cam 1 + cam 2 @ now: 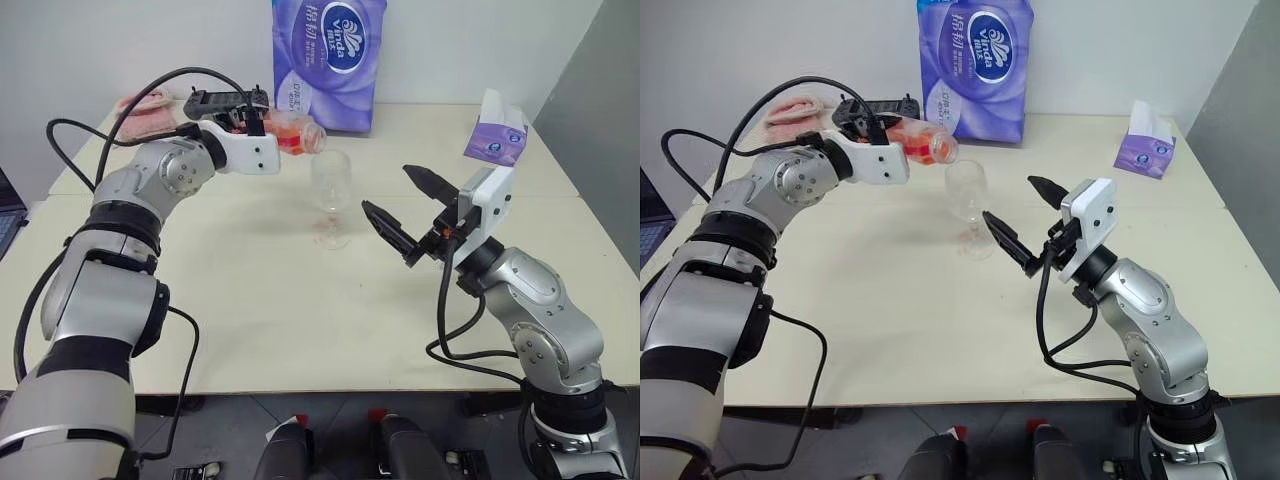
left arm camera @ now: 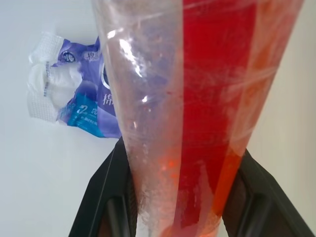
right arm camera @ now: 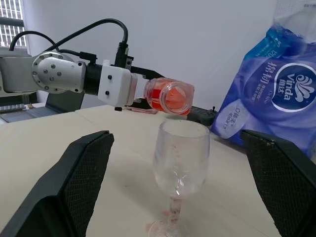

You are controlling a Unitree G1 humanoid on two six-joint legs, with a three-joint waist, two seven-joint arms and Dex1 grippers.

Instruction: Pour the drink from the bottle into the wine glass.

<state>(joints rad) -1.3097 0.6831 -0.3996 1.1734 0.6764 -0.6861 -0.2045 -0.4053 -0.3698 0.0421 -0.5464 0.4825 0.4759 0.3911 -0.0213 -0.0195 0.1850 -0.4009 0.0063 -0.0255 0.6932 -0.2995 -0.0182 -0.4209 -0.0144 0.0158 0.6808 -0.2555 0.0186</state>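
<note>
While a clear stemmed wine glass [image 1: 331, 195] stands on the matte cream table [image 1: 300, 310], the squarish plastic bottle [image 1: 296, 133] is clamped by the left gripper [image 1: 268, 128]; the right gripper [image 1: 403, 205] is spread apart.

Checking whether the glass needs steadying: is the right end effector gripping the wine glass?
No: the right end effector stands open beside the wine glass, its fingers apart from it and touching nothing.

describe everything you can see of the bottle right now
The bottle is small, clear plastic, with a red label strip and orange-red drink inside. The left gripper is shut on its body, both black fingers pressing its sides. It lies tipped nearly level in the air, its open mouth, with no cap on, pointing over the rim of the wine glass without touching it. No stream is visible leaving the mouth.
</note>
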